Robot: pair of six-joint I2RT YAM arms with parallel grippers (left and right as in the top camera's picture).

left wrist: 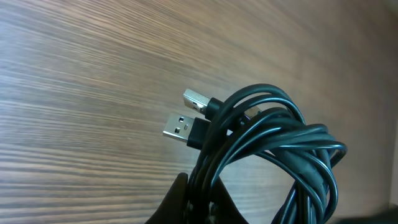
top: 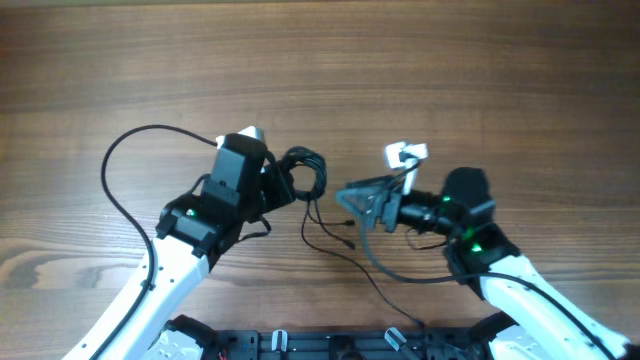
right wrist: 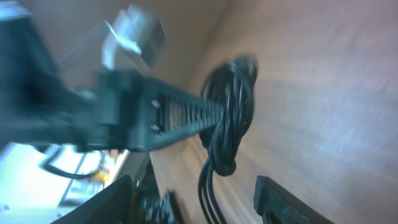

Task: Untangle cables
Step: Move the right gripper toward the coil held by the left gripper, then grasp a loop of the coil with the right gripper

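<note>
The far half of the table (top: 400, 60) is open; the cables (top: 303, 168) clutter the near middle.

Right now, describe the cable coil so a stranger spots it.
Above the table, find the left gripper. The coil sits in its grip: glossy black loops with two silver USB plugs, unlike the thin loose cords beside it.

Overhead looks straight down on table (top: 400, 60); both wrist views close, low, sharing coiled cables (left wrist: 298, 137).

Soft even light, glare on cables (left wrist: 292, 134); right wrist view blurred.
</note>
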